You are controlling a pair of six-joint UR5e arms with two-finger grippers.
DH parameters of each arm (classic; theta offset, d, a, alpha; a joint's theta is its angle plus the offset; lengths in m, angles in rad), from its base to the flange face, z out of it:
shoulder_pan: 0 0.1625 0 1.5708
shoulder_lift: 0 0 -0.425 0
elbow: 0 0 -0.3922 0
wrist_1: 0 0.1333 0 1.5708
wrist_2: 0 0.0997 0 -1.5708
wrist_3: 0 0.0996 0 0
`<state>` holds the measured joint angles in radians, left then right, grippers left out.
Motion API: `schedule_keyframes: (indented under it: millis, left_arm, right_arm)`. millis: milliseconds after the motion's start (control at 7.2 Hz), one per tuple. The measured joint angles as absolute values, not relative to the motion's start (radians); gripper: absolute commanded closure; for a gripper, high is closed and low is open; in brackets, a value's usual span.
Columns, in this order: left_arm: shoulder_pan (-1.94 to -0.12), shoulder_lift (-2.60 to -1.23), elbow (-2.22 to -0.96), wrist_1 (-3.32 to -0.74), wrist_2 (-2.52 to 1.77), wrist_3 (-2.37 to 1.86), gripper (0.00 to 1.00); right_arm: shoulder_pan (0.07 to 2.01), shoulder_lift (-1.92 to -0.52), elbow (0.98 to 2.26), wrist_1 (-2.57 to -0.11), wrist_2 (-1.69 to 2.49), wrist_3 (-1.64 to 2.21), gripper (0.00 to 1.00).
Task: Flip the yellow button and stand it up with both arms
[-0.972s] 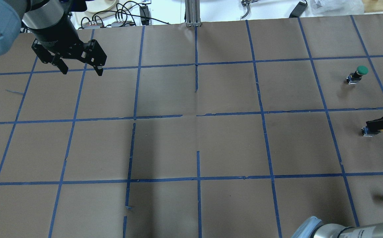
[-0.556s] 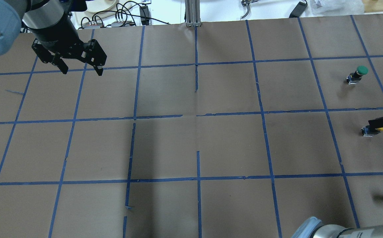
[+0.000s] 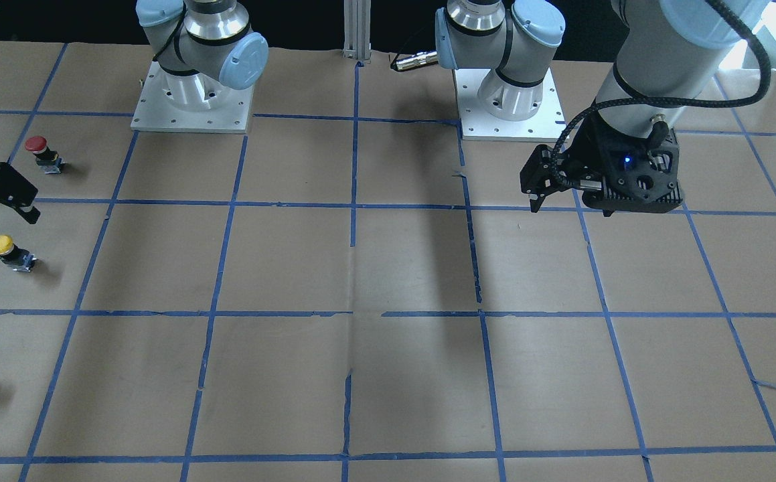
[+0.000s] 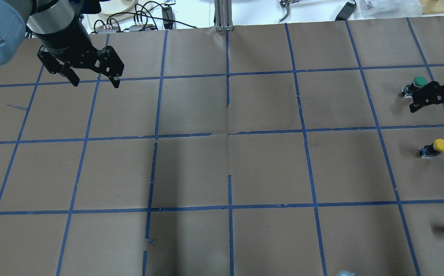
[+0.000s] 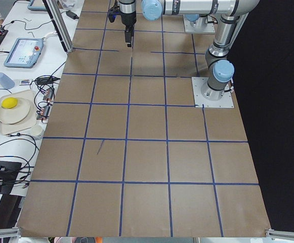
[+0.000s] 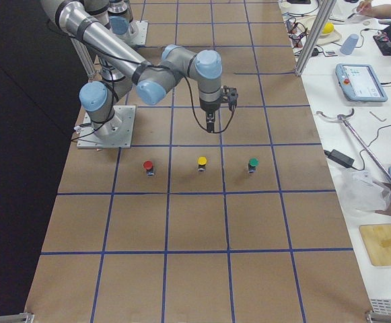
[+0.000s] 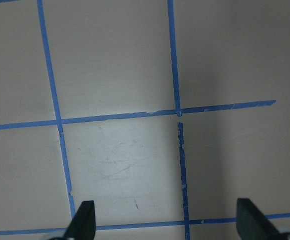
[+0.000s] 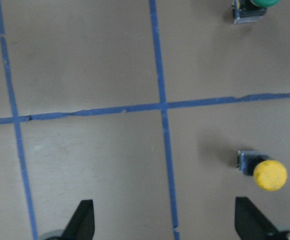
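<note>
The left tool [image 4: 95, 83] hangs at far left on a down-tilted wrist, fingers spread wide, nothing between them. The right tool [image 4: 432, 109] sits at the right edge, arm mostly cropped. Fingers likewise wide apart, empty; wrist apparently pointing downward.

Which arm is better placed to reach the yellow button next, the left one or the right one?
Right. The right gripper hangs open close to the yellow button, which shows in its wrist view. The left gripper, also open, is far off on the opposite side.
</note>
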<state>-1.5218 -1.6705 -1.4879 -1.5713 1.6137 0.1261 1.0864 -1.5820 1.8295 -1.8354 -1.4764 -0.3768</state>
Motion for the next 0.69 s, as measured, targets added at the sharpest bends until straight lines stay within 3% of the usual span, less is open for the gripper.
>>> schedule_keyframes:
  millis: [278,694]
  left_arm:
    - [-1.522,-1.671,-1.488,-1.565,1.614,0.126,0.00]
    - [-1.522,-1.670,-1.488,-1.563,1.614,0.126,0.00]
  right_arm:
    - [1.302,-1.631,1.740,-1.674,-1.504,-0.142,0.00]
    - [1.546,-1.692,1.720,-1.572,-1.561,0.028,0.00]
